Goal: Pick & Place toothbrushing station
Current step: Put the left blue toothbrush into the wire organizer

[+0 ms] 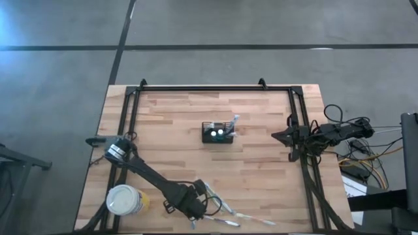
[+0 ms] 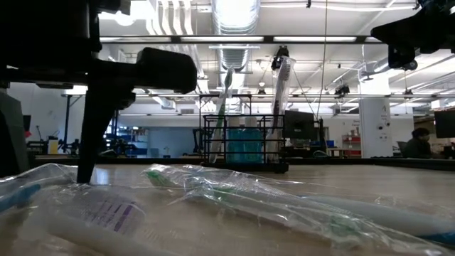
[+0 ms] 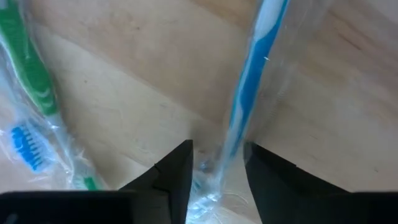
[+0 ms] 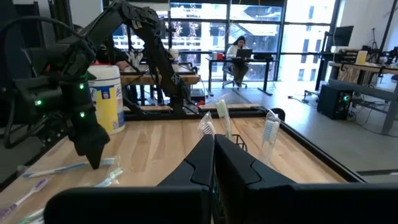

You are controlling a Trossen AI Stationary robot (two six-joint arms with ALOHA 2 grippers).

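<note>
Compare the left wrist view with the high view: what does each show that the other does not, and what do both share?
Only the left wrist view shows the colours of the wrapped toothbrushes: a blue-and-white toothbrush running between the left tool's fingers, and a green toothbrush lying beside it.

Only the high view shows the black toothbrushing station at the table's middle with toothbrushes standing in it, the white-lidded yellow cup and the right tool waiting at the table's right edge.

Both show the left tool over wrapped toothbrushes on the wooden table.

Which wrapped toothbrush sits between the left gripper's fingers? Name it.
The blue-and-white one, lying between the left gripper fingers; the green one lies off to the side.
</note>
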